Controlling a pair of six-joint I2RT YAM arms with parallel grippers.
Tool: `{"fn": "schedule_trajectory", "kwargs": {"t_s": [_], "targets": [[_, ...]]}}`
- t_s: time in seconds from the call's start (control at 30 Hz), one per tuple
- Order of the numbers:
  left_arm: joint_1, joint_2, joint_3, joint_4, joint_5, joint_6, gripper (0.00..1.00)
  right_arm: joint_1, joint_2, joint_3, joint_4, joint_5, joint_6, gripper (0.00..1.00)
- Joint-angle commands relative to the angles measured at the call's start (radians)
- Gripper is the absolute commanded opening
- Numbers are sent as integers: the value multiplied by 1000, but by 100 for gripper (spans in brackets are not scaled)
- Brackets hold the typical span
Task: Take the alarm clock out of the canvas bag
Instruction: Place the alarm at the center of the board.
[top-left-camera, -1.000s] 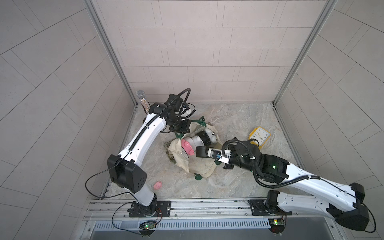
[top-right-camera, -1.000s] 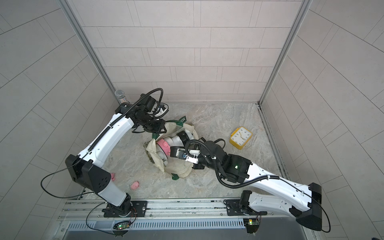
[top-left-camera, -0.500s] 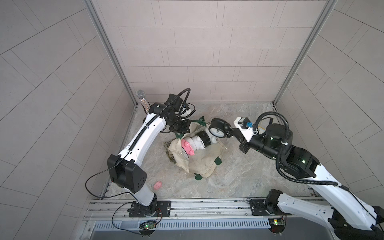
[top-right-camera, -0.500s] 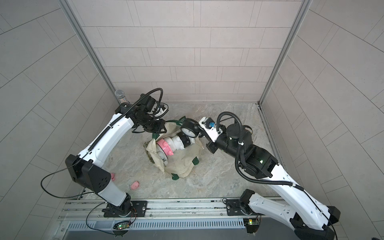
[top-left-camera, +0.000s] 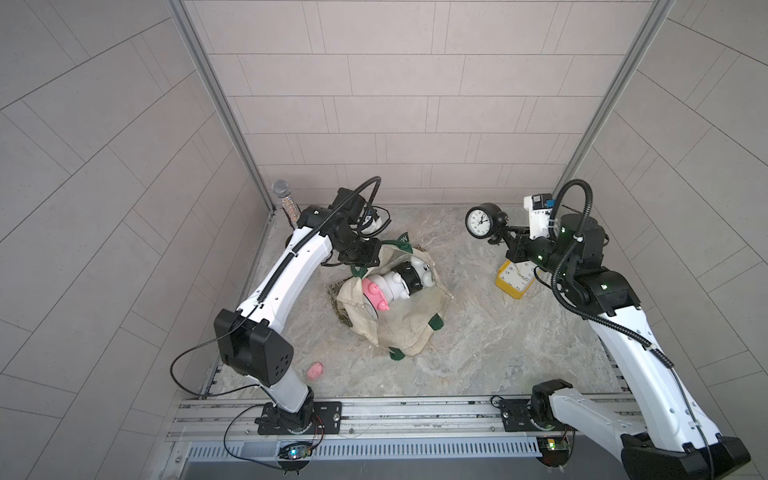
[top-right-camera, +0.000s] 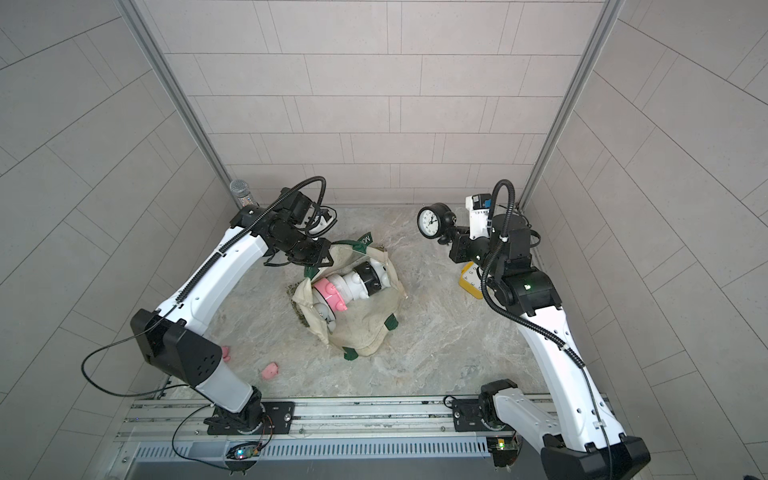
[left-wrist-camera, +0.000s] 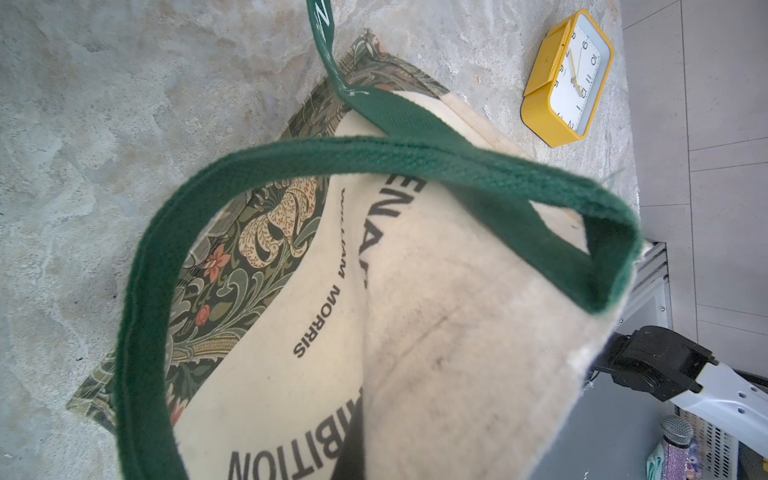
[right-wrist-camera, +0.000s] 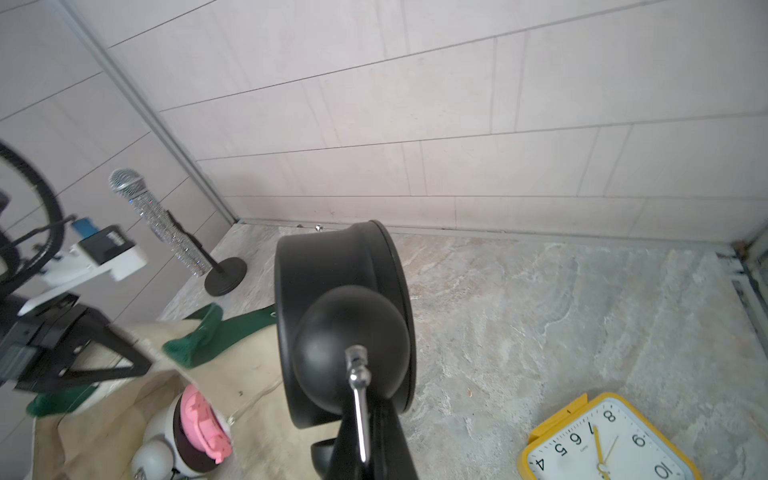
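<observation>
This is a robotics lab test cell. Plain grey panel walls (top-left-camera: 395, 124) and aluminium posts (top-left-camera: 220, 104) box in a marble-look tabletop (top-left-camera: 478, 332), and a left arm (top-left-camera: 286, 274) and right arm (top-left-camera: 631, 345) are bolted to a metal rail (top-left-camera: 415, 415).

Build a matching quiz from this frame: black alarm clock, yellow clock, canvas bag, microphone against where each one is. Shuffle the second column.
Things:
1. black alarm clock
2. yellow clock
3. canvas bag
4. microphone

Places:
A. standing in the back corner on the left arm's side
B. held above the table in the right gripper
C. lying on the table beside the right arm
D. mid-table, green strap in the left gripper

Pairs: 1-B, 2-C, 3-D, 4-A
</observation>
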Motion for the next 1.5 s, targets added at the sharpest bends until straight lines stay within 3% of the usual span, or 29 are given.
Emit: {"fn": "schedule_trajectory", "kwargs": {"t_s": [0.0, 0.47, 0.83, 1.47], "targets": [[3, -24, 24, 1, 36, 3, 0, -58, 32, -23, 108, -70, 142, 0], [4, -18, 18, -4, 30, 16, 0, -78, 286, -130, 238, -50, 276, 0], [2, -19, 10, -4, 32, 20, 0, -110, 503, -161, 366, -139, 437, 0], [3, -29, -24, 12, 36, 13, 0, -198, 661, -262, 525, -207, 549, 0]]}}
